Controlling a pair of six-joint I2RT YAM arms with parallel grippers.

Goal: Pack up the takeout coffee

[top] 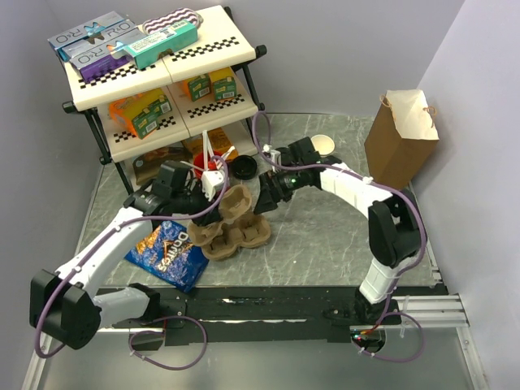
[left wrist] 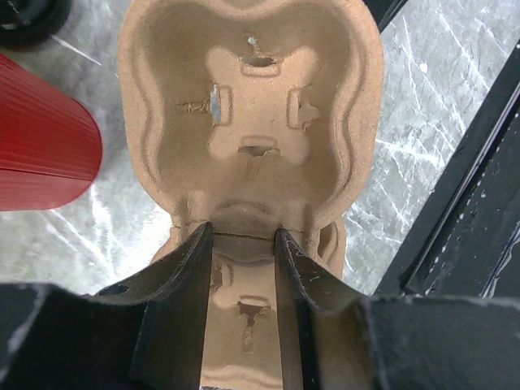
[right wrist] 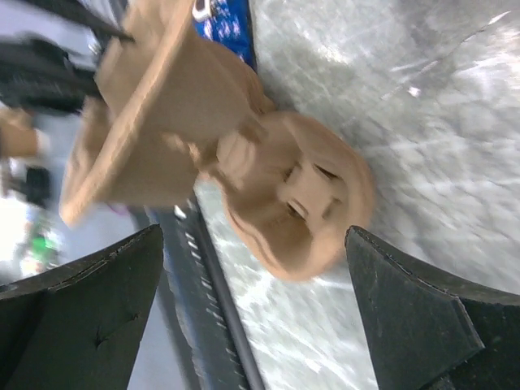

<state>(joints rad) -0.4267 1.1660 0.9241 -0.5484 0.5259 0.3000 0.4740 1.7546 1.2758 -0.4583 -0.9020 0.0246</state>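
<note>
The round black lid of the takeout coffee (top: 241, 168) shows, by the foot of the rack and clear of both grippers. A tan pulp cup carrier (top: 240, 231) lies mid-table with another held up above it. My left gripper (top: 215, 201) is shut on the upper one. In the left wrist view the fingers (left wrist: 241, 236) pinch the ridge between two wells of that carrier (left wrist: 252, 106). My right gripper (top: 262, 203) stands wide open at the carriers' right side. In the blurred right wrist view the carriers are beyond the spread gripper (right wrist: 253, 236), which holds nothing.
A red cup (top: 210, 169) (left wrist: 41, 138) of white sticks stands just behind the carriers. A blue chip bag (top: 171, 252) lies to their left. A brown paper bag (top: 398, 138) stands at the back right, a stocked rack (top: 162, 73) at the back left, and a tan round object (top: 325, 145) behind the right arm.
</note>
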